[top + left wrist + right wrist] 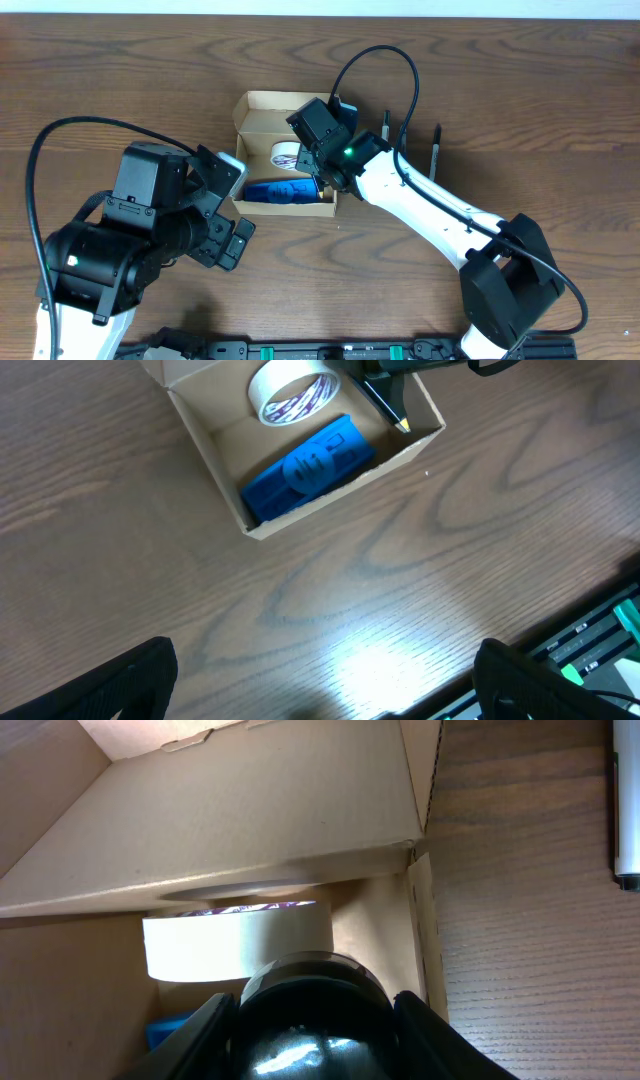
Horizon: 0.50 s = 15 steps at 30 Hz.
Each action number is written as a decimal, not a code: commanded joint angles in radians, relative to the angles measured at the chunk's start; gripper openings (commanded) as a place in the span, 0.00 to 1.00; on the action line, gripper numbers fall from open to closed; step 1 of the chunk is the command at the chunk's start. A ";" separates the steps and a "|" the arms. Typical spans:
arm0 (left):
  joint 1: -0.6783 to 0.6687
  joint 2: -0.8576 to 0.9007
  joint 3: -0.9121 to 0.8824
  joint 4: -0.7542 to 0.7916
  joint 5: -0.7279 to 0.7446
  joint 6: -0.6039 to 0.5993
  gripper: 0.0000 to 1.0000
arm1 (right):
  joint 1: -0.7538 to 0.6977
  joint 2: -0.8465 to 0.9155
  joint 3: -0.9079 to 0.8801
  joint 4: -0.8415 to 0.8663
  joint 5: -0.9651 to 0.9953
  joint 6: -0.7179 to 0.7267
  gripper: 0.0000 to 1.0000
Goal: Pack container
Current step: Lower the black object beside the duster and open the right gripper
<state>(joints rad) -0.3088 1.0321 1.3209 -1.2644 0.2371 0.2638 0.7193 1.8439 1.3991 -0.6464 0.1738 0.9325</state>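
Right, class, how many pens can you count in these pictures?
3. One pen, a second pen and a third pen lie on the table beside the container; a wide black cylinder is held by the right gripper over the container. Others may be hidden.

A dark cylinder (315, 1010), perhaps a marker, hides part of the blue item (166, 1032) from the right wrist camera

Right gripper (315, 1032) clasping a black cylinder (310, 995) above the box (250, 820); tape roll (235, 942) inside the box; pen (627, 800) right of it.
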 commanded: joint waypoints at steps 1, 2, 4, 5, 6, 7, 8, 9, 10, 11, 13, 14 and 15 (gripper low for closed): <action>0.000 0.001 0.017 -0.004 0.007 0.013 0.95 | 0.008 0.011 -0.005 -0.002 0.021 0.017 0.04; 0.000 0.001 0.017 -0.004 0.007 0.013 0.95 | 0.008 0.011 -0.005 -0.001 0.021 0.017 0.11; 0.000 0.001 0.017 -0.004 0.007 0.013 0.95 | 0.008 0.011 -0.005 -0.001 0.021 0.017 0.18; 0.000 0.000 0.017 -0.004 0.007 0.013 0.95 | 0.008 0.011 -0.005 -0.001 0.021 0.017 0.22; 0.000 0.001 0.017 -0.004 0.007 0.013 0.95 | 0.008 0.011 -0.005 -0.001 0.021 0.017 0.26; 0.000 0.001 0.017 -0.004 0.007 0.013 0.95 | 0.008 0.011 -0.005 -0.001 0.021 0.017 0.31; 0.000 0.001 0.017 -0.004 0.007 0.013 0.95 | 0.008 0.011 -0.005 -0.001 0.021 0.017 0.35; 0.000 0.001 0.017 -0.004 0.007 0.013 0.95 | 0.008 0.011 -0.005 -0.001 0.021 0.017 0.38; 0.000 0.001 0.017 -0.004 0.007 0.013 0.95 | 0.008 0.011 -0.005 -0.001 0.021 0.017 0.41; 0.000 0.001 0.017 -0.004 0.007 0.013 0.95 | 0.008 0.011 -0.005 -0.001 0.021 0.017 0.43; 0.000 0.001 0.017 -0.004 0.007 0.013 0.96 | 0.008 0.011 -0.005 0.000 0.021 0.017 0.50; 0.000 0.001 0.017 -0.004 0.007 0.013 0.95 | 0.008 0.011 -0.005 0.000 0.021 0.017 0.52; 0.000 0.001 0.017 -0.004 0.007 0.013 0.95 | 0.008 0.011 -0.005 0.000 0.021 0.017 0.53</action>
<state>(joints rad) -0.3088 1.0321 1.3209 -1.2644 0.2367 0.2638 0.7193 1.8439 1.3991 -0.6464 0.1738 0.9360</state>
